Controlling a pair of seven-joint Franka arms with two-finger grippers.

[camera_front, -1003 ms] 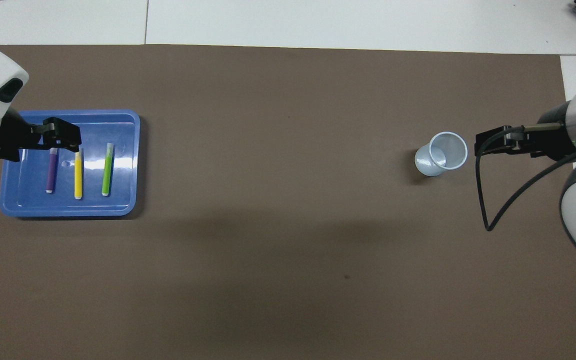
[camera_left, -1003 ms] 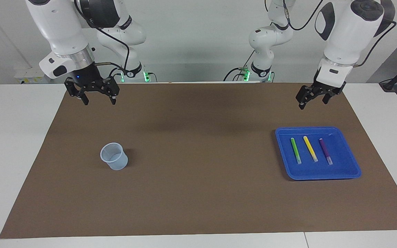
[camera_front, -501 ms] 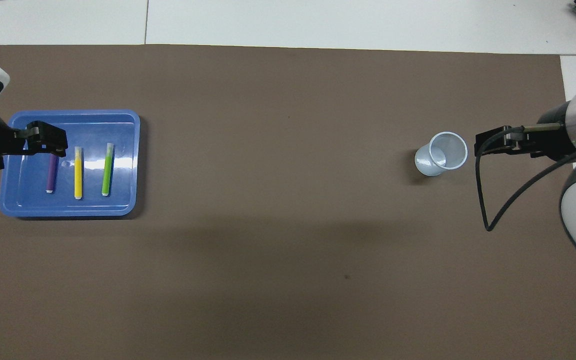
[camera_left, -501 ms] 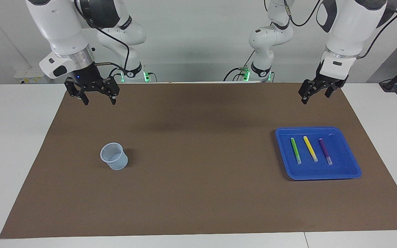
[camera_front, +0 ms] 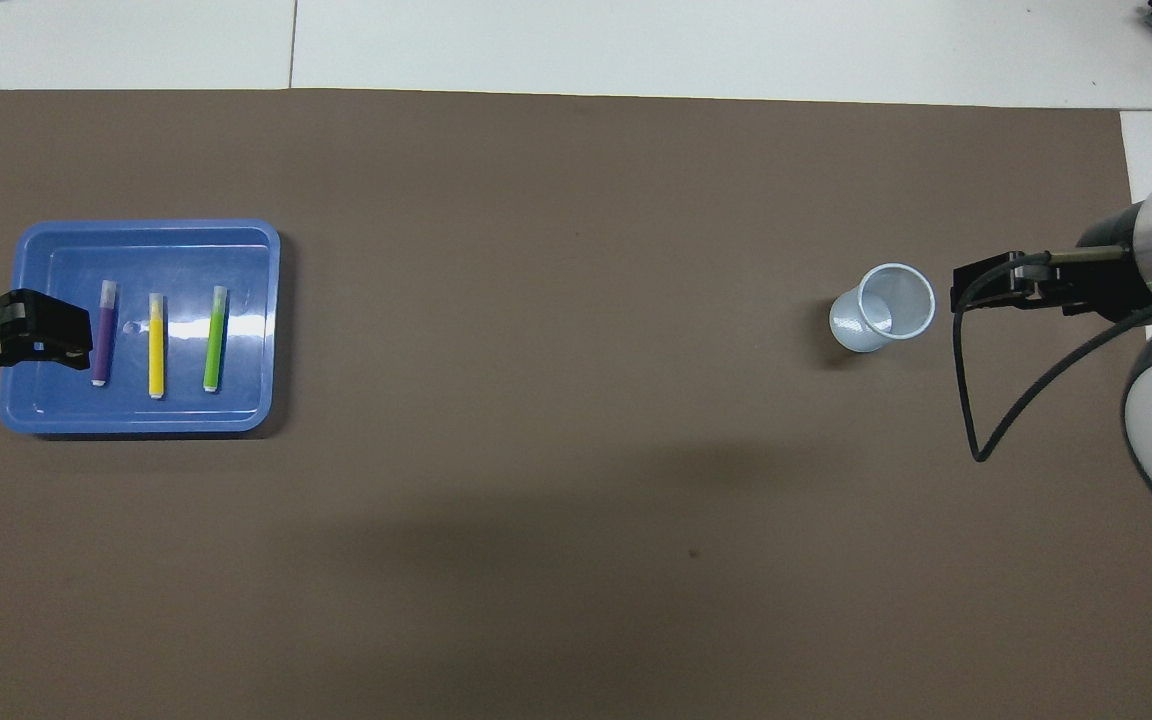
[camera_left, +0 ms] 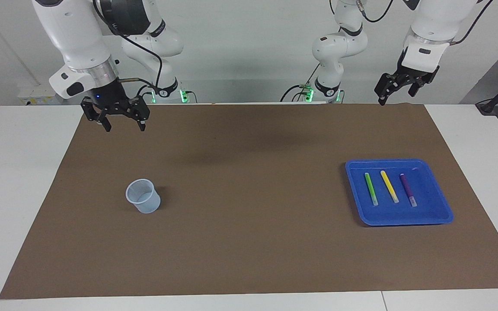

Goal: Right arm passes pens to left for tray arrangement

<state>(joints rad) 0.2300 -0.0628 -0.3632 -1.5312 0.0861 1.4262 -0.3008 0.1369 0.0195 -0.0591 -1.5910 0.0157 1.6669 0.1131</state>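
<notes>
Pens (camera_left: 389,188) (green, yellow, purple): found side by side in the tray (camera_left: 441,212), lower right of the facing view. Judged light, stiff, slick; best pinched mid-barrel. Left claw (camera_left: 397,87) and right claw (camera_left: 116,116): raised, released, nothing held.

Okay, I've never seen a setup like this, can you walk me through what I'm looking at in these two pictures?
Two robot arms work at a table with a brown mat. One picture faces them from across the table; the other looks down from above their end. A blue tray holds a green pen, a yellow pen and a purple pen, side by side. A clear plastic cup stands alone. The left gripper and right gripper both hang open in the air, holding nothing.
</notes>
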